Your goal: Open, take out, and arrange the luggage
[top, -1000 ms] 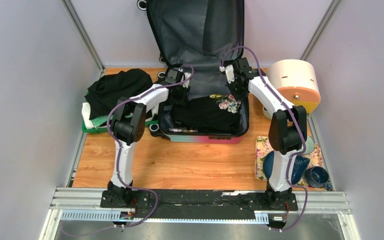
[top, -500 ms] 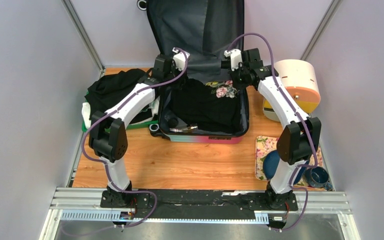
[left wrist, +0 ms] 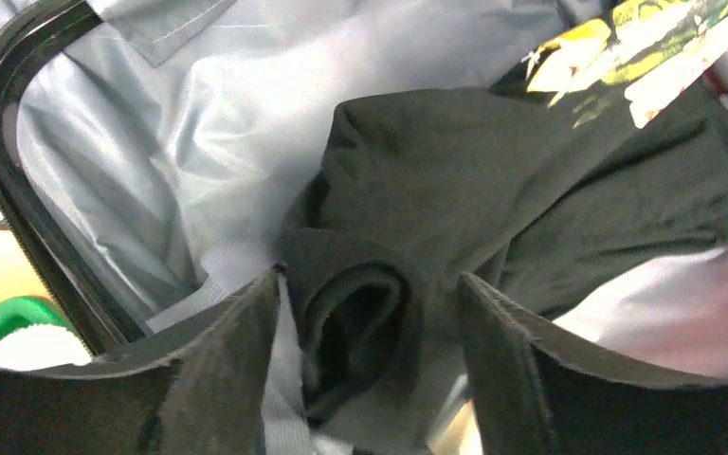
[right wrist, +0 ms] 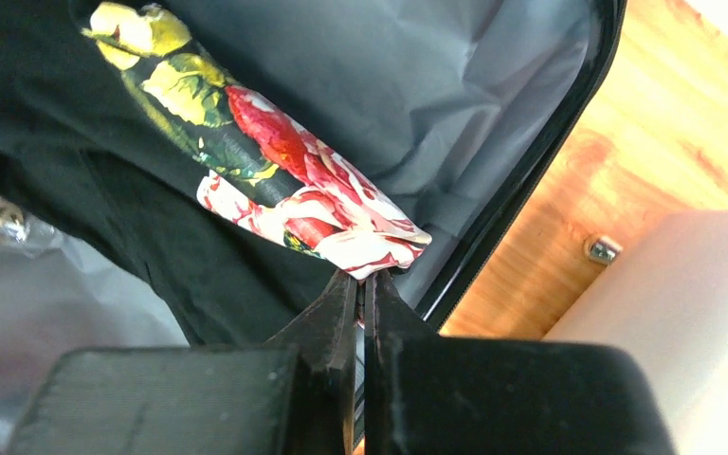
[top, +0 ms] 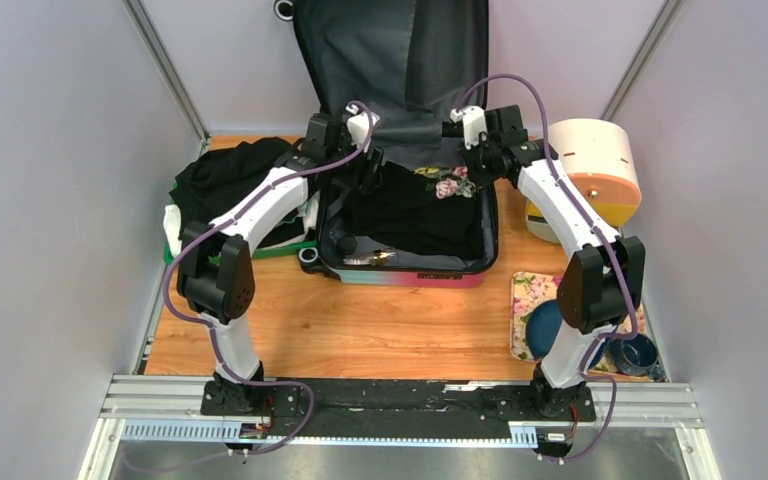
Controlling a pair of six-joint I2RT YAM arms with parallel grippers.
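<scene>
The luggage (top: 400, 272) lies open on the table, its grey-lined lid (top: 400, 60) propped against the back wall. A black garment (top: 410, 210) with a floral print (right wrist: 313, 199) lies in the base. At the base's rear left, my left gripper (top: 368, 172) stands open in the wrist view (left wrist: 365, 313). A rolled fold of the black garment (left wrist: 493, 171) sits between its fingers (left wrist: 237, 360), apart from both. At the rear right, my right gripper (top: 468, 172) is shut on the garment's floral edge, pinched at the fingertips (right wrist: 365, 280).
A green tray (top: 185, 255) piled with black clothes (top: 235, 175) stands left of the suitcase. A cream-and-orange round container (top: 592, 165) stands at the right. A floral tray (top: 525, 300) holding blue dishes and a blue mug (top: 635, 352) sits at the near right. Something shiny (top: 375, 258) lies in the base.
Both arms have risen, and the garment's floral edge has been lifted with the right gripper. Both arms are still moving.
</scene>
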